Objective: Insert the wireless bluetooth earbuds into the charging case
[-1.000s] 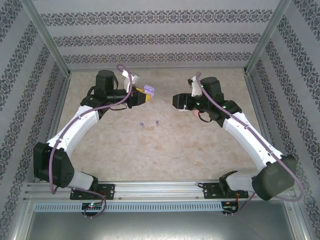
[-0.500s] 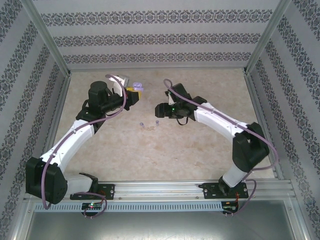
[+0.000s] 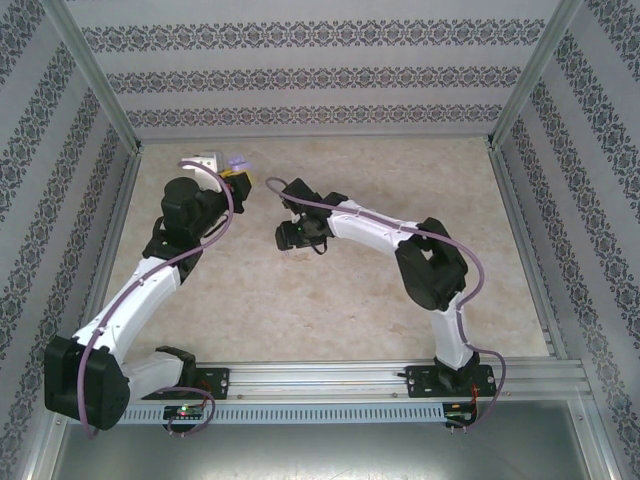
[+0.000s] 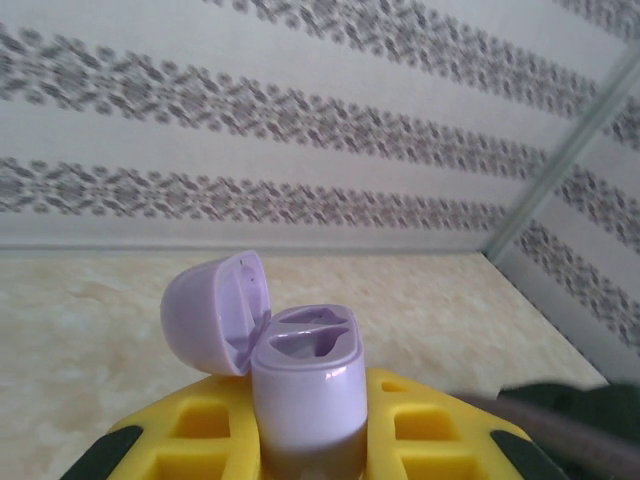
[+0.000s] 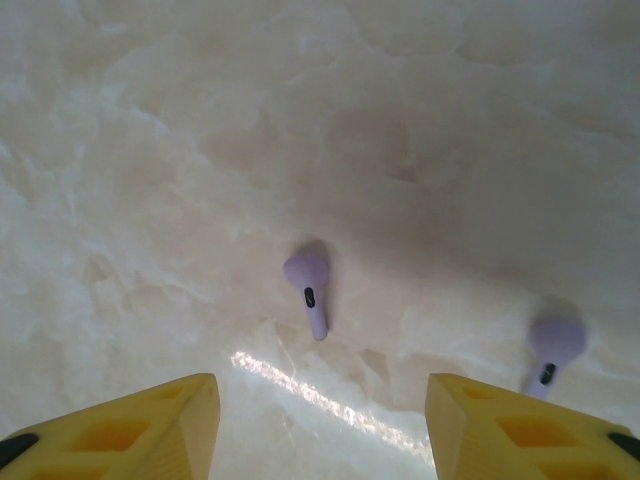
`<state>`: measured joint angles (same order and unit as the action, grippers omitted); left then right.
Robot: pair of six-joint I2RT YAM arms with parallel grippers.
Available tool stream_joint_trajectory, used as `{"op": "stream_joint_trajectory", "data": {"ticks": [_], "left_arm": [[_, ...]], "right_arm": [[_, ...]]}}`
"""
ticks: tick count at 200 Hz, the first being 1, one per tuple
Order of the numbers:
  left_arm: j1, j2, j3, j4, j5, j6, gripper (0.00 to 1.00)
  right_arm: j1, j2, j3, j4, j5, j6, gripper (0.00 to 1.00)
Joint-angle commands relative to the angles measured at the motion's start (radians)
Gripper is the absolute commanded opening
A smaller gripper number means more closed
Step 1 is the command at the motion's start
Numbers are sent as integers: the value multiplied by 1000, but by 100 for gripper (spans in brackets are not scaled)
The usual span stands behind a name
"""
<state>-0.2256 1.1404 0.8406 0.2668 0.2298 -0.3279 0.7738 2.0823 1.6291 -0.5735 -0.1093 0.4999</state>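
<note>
Hovering right gripper (image 5: 320,405) wide open, empty, over purplish stemmed plastic earbud (image 5: 308,285) on beige marbled table (image 5: 150,150); centred between fingers, stem crosswise to closing line. Clamping open lilac plastic charging case (image 4: 305,385) in left gripper (image 4: 312,428), farther off.

We count two purplish earbuds on the table (image 3: 350,320), one earbud (image 5: 309,281) and a second earbud (image 5: 553,345). We count one lilac charging case (image 4: 305,385), with one hinged lid (image 4: 213,312) and two sockets in its top. We count two arms, each with one gripper, the left gripper (image 3: 234,180) and the right gripper (image 3: 286,238), and each has two yellow fingers.
</note>
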Motion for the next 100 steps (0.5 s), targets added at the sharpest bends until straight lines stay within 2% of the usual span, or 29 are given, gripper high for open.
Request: {"op": "stream_joint_trajectory", "data": {"ticks": [1,100], "left_arm": [[25,-31,-14,87,-66,-55,0],[77,-98,-55,112,-106,-101,0]], "right_arm": [[27,58,87,-73,60,-54,57],[70,261,324,-217,196,-101,49]]}}
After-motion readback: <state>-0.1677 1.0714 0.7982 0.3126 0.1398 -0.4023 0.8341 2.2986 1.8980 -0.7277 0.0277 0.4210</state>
